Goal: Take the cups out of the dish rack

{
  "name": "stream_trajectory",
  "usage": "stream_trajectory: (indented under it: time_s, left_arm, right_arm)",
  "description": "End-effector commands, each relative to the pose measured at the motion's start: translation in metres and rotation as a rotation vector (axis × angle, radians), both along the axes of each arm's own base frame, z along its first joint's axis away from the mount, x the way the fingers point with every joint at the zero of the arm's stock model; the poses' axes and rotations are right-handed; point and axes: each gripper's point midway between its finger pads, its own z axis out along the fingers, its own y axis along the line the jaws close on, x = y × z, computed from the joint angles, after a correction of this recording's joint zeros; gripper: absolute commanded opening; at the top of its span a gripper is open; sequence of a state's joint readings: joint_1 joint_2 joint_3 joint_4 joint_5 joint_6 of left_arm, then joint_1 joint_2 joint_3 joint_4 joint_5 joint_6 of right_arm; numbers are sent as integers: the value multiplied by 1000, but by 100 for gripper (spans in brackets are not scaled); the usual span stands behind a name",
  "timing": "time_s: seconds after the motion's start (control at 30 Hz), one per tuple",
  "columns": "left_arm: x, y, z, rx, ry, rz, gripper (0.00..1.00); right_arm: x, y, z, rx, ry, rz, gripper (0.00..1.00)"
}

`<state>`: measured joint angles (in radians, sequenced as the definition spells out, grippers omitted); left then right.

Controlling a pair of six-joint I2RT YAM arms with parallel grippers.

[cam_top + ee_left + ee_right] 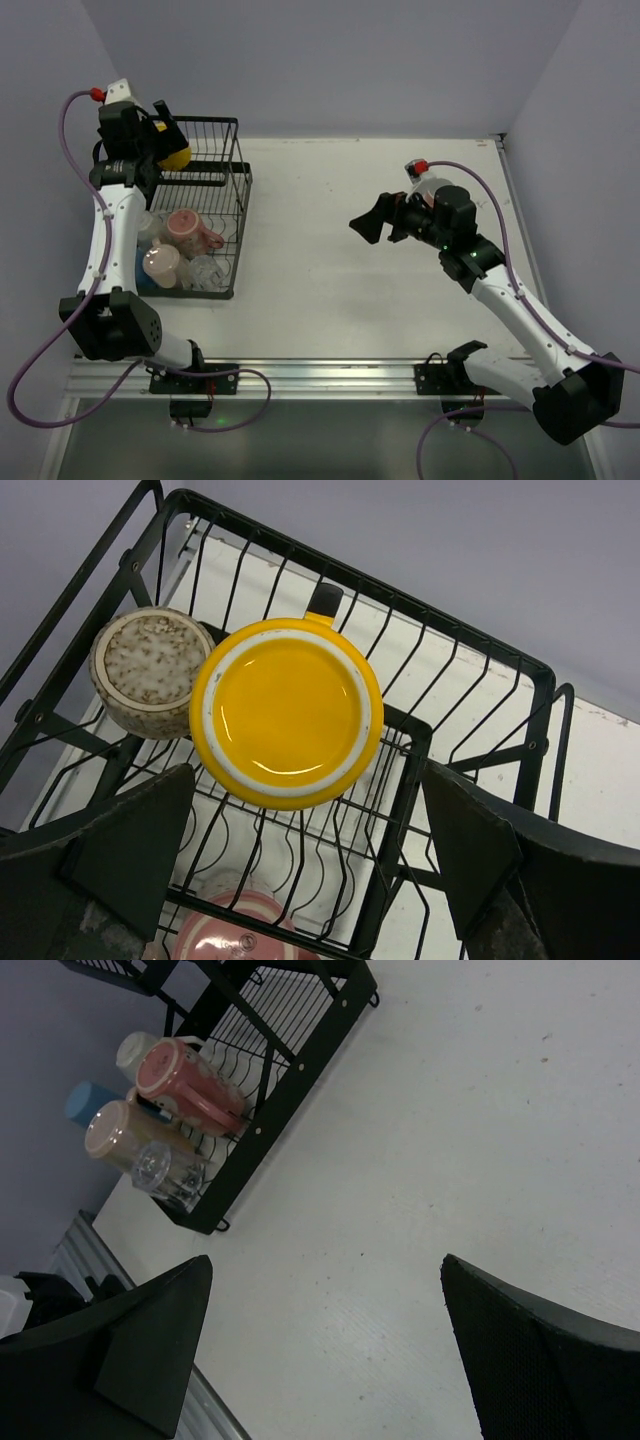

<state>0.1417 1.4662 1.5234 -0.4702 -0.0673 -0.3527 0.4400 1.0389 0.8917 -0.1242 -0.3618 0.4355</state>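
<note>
The black wire dish rack [215,200] is sitting at the left side of the white table [380,300], with its basket-like upper tier at the far end and the slotted lower tray reaching nearer.

In the upper tier, a yellow mug [287,712] is showing the left wrist camera a round yellow face ringed in white, its handle pointing toward the far wires. A beige speckled cup [150,670] is lying just beside it on the left, apparently touching it.

The left gripper [305,810] is hovering right over the yellow mug with its jaws spread wide, one finger on each side and gripping nothing.

In the lower tray, a pink mug [190,230] is standing upside down. Nearer are a salmon-orange cup [160,262] and a clear glass [205,272], sitting close together. A light blue cup [88,1102] is peeking out behind them at the rack's left edge, largely hidden by the left arm from above.

The right gripper [365,225] is hanging over bare table, well apart from the rack, its jaws gaping wide and holding nothing.
</note>
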Motion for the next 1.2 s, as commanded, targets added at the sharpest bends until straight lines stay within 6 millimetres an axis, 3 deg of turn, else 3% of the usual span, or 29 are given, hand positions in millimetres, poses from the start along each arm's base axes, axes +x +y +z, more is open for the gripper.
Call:
stream_trajectory:
  time_s: [0.0, 0.23, 0.5, 0.67, 0.9, 0.97, 1.0, 1.07, 1.1, 1.17]
  left_arm:
    - [9, 0, 15, 43, -49, -37, 100]
    - [20, 11, -5, 65, 11, 1, 100]
    - [31, 16, -2, 91, -27, 14, 100]
    - [41, 25, -7, 121, -27, 38, 100]
    - [50, 22, -15, 98, -28, 29, 100]
    - [50, 21, -6, 102, -65, 30, 93]
    - [47, 21, 0, 103, -85, 31, 81]
    - [45, 20, 15, 103, -137, 31, 65]
    - [41, 18, 24, 104, -163, 27, 51]
    - [39, 16, 38, 94, -210, 28, 40]
  right_arm:
    - [1, 8, 21, 23, -66, 34, 99]
    - [0, 9, 22, 20, -72, 40, 99]
    - [-3, 15, 19, 20, -66, 68, 99]
    - [-4, 21, 18, 24, -60, 99, 99]
    - [-3, 21, 17, 16, -65, 95, 99]
    - [-4, 22, 18, 21, -64, 100, 99]
    - [-5, 22, 19, 26, -64, 104, 99]
    - [-7, 25, 22, 37, -71, 119, 99]
    - [-8, 27, 22, 42, -67, 124, 99]
    - [-8, 30, 27, 56, -71, 132, 99]
